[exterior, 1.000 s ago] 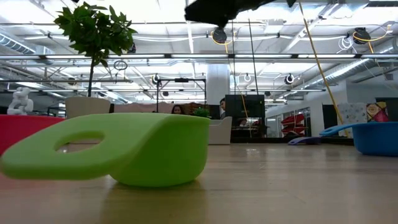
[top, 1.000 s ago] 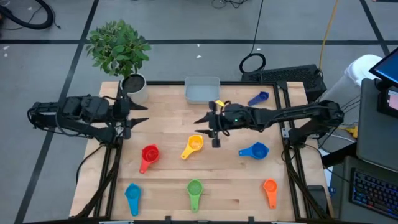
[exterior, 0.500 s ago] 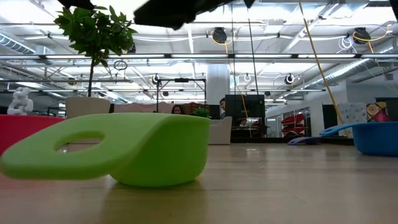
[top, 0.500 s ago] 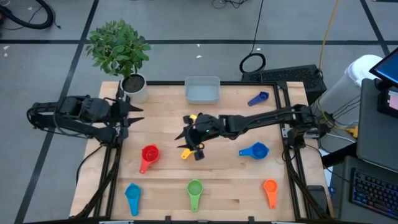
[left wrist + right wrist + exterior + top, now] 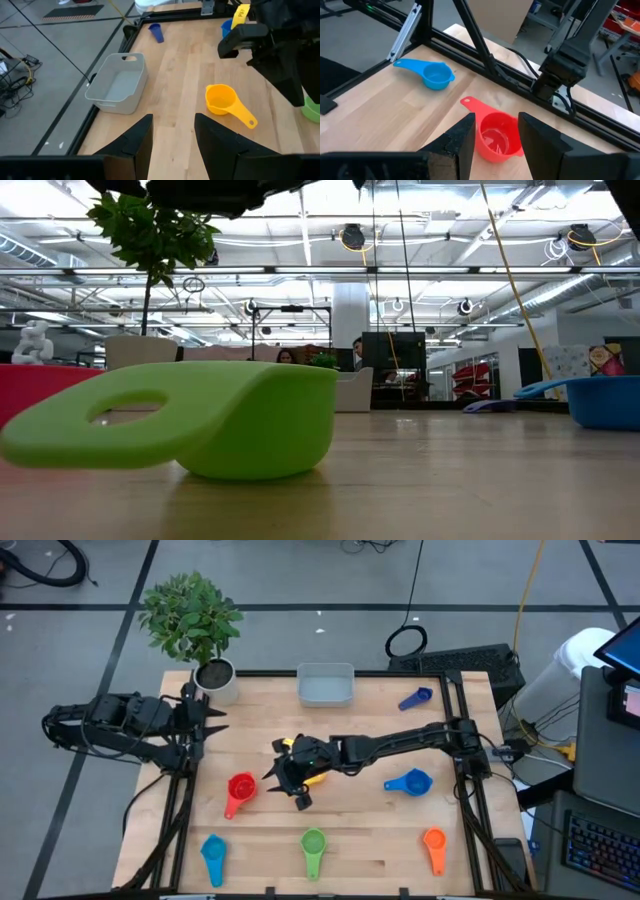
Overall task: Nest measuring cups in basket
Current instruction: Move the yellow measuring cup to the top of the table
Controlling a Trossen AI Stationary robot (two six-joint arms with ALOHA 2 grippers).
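High view first: the right gripper hangs over the middle of the wooden table, stretched far out from the right edge, its two fingers standing apart with nothing between them. Just ahead of it sits the red cup — bowl up, its short flat handle running toward the table's near left corner. The right wrist view shows that same red cup between the finger tips, empty and glossy, with the light blue cup farther off, handle pointing away across the boards. The yellow cup lies mostly under the right arm from above; the left wrist view shows it plainly, bowl open upward, handle slanting toward the table's near side. The green cup sits near the front edge, handle toward the front. The orange cup sits toward the near right corner, handle toward the front too. One dark blue cup rests right of centre, the other near the far right corner. The basket — pale, shallow, empty — stands at the far edge, long side along it. The left gripper waits at the left side near a potted plant, fingers parted and holding nothing.
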